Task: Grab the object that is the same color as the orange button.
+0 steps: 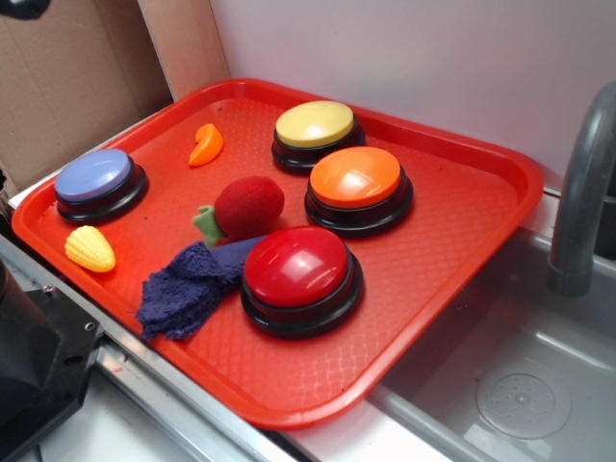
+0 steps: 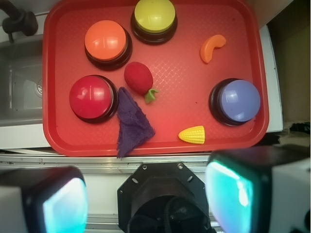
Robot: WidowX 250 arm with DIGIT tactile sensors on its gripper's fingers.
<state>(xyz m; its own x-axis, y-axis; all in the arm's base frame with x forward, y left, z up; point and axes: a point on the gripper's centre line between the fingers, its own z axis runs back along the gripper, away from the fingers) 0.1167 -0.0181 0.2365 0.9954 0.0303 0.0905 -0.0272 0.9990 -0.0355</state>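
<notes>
Orange pepper toy [image 2: 212,47] lies loose on the red tray [image 2: 53,73], well ahead and right of the pincer [image 2: 146,201], apart from the orange button [image 2: 105,40]. Pincer hangs wide and empty above the counter edge, giving an overview before descent.

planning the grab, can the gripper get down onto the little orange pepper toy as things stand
Probably yes: the orange pepper toy lies alone on the red tray, apart from the yellow button and blue button. The gripper looks open, high above.

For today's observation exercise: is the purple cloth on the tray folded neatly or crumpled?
Crumpled. The purple cloth lies bunched in an uneven wedge beside the red button, edges ragged, on the tray.
</notes>
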